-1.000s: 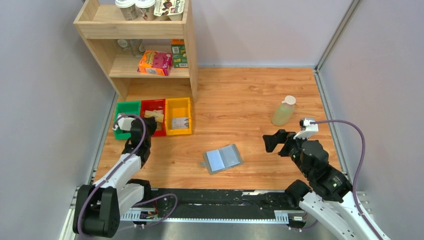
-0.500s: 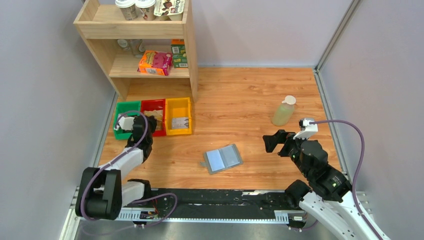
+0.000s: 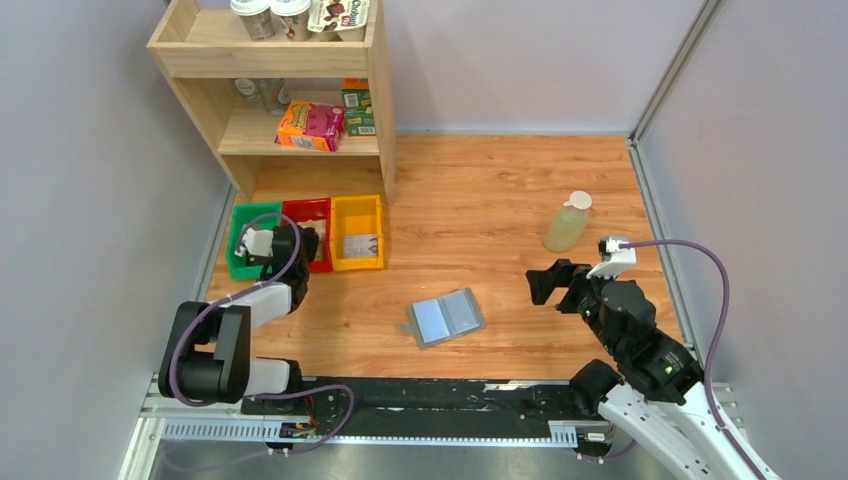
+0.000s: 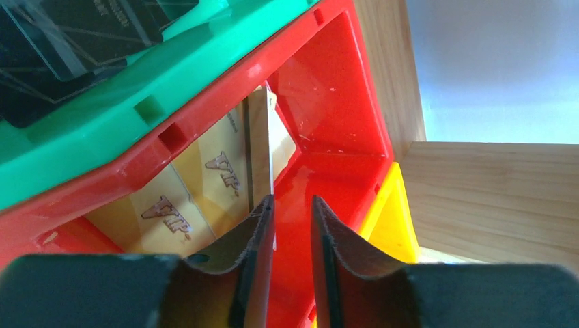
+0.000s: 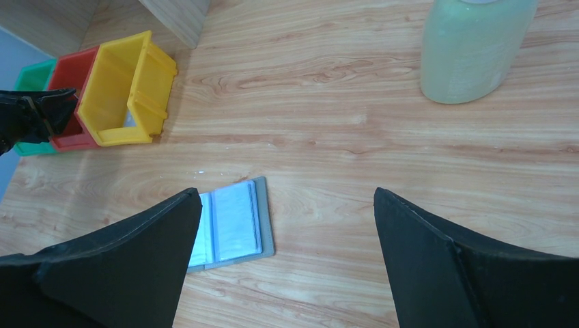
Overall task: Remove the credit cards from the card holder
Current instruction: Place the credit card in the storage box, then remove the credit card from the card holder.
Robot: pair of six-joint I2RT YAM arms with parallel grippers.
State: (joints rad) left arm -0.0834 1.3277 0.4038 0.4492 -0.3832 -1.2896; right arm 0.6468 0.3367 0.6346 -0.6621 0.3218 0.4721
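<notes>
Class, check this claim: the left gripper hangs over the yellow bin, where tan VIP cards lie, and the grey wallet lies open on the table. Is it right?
No. The left gripper hangs over the red bin, not the yellow one, as the left wrist view shows; the tan VIP cards lie there, and the grey wallet lies open on the table.

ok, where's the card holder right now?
In the top view the card holder lies open on the table near centre, below-right of the yellow bin and left of the right gripper.
</notes>
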